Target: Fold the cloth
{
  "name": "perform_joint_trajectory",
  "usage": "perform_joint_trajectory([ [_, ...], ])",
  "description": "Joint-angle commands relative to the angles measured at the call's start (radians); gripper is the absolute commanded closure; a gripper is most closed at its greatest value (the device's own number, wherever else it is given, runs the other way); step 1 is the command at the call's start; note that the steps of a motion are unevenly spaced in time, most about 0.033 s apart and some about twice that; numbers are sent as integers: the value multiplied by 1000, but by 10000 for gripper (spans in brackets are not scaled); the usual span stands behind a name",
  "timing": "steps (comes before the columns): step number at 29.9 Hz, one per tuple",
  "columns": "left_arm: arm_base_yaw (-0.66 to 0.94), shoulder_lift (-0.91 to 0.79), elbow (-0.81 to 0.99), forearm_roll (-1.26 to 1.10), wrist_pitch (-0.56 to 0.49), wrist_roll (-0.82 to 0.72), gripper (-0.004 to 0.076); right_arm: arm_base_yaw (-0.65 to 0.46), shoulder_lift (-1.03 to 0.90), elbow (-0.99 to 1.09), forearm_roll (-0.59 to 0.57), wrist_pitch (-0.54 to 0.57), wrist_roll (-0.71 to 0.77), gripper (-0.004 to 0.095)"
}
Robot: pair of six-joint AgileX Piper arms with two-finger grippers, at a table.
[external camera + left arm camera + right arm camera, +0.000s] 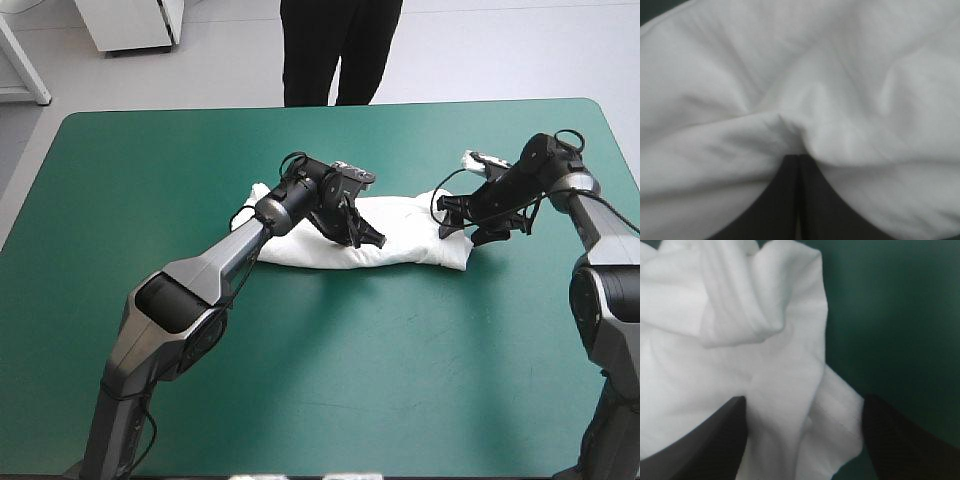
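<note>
The white T-shirt (410,238) lies as a long, rumpled bundle across the middle of the teal-green table. My left gripper (365,238) presses down on the bundle's middle. In the left wrist view its black fingers meet in a point (799,156) with T-shirt (850,75) fabric puckered around the tip. My right gripper (462,222) is at the bundle's right end. In the right wrist view it stands open (802,405), fingers wide apart, with a hemmed flap of the T-shirt (780,390) between them and a rolled fold just ahead.
Bare teal-green cover (400,380) surrounds the bundle on all sides, widest toward the near edge. Beside the right gripper's outer finger the cover (900,315) shows bare.
</note>
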Motion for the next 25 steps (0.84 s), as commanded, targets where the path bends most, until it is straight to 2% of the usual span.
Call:
perform_joint_trajectory([
  [1,-4,-67,-29,-28,-1,1,734,-10,-34,9,89,-7,-46,287],
  [6,-4,-67,-29,-30,1,1,734,4,-23,45,178,-9,-111,299],
  [8,-4,-67,-29,-30,1,1,734,15,-23,46,201,-11,-118,368],
  [10,-4,-67,-29,-35,1,1,734,25,-23,46,201,-13,-118,507],
  [12,-4,-67,-29,-38,6,1,734,31,-23,46,201,-11,-126,695],
  [14,-4,-67,-29,-40,9,4,734,33,-32,46,210,-11,-133,933],
  [25,-4,-67,-29,-40,12,7,734,33,-167,1,279,4,-168,921],
])
